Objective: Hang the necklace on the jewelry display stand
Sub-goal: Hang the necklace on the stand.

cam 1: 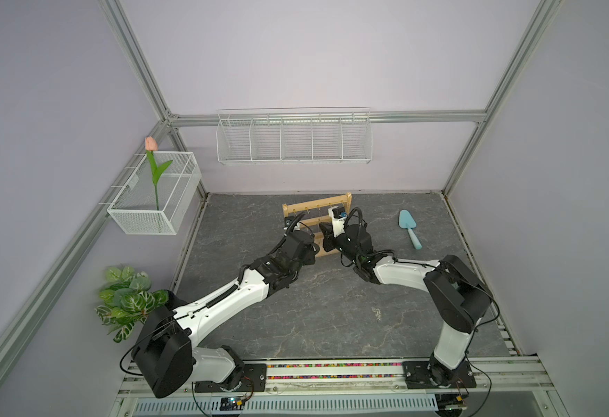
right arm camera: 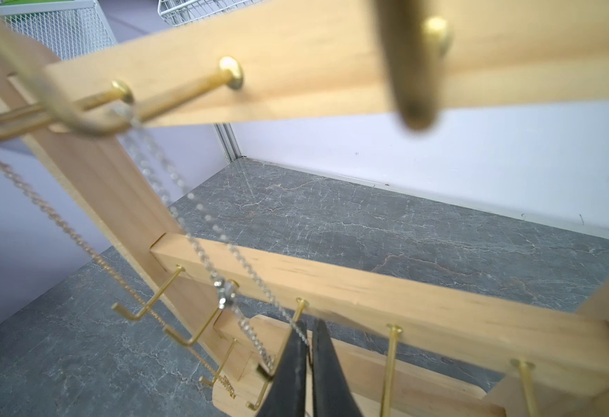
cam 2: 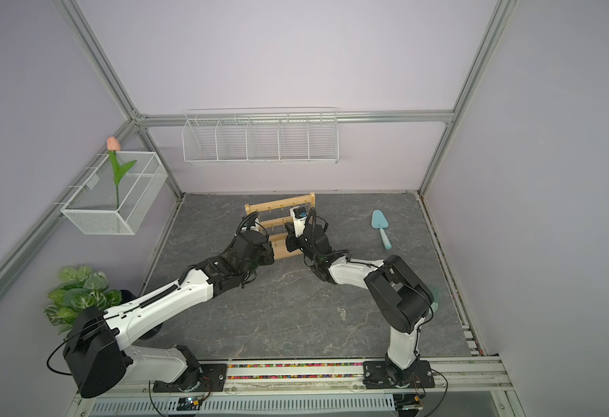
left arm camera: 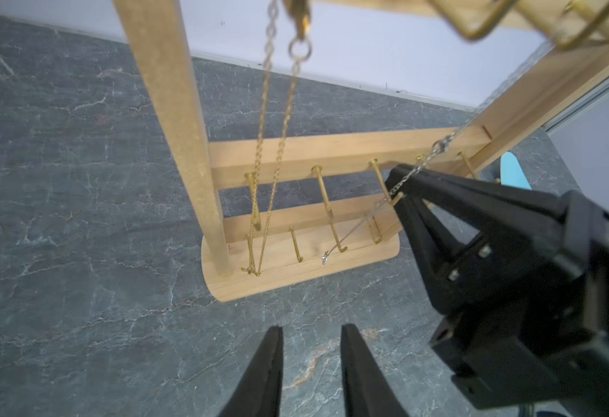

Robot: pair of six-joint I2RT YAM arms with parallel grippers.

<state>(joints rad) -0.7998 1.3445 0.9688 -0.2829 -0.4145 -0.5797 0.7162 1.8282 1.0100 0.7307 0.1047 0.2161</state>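
At the stand's 8 o'clock the left gripper (left arm camera: 312, 328) is hovering with jaws parted and empty, the jewelry display stand (cam 1: 310, 204) is standing at the table's (cam 1: 332, 317) 12 o'clock, and at its 4 o'clock the right gripper (right arm camera: 309, 332) is pinching the silver necklace (right arm camera: 228, 289) draping from the top bar (right arm camera: 296, 57).

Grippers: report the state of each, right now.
Left gripper: jaws open, holding nothing.
Right gripper: jaws shut on the silver necklace.

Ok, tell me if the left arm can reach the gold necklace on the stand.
Probably yes: the open left gripper faces the gold necklace with nothing between, and the right gripper, pinching the silver necklace, sits off to one side.
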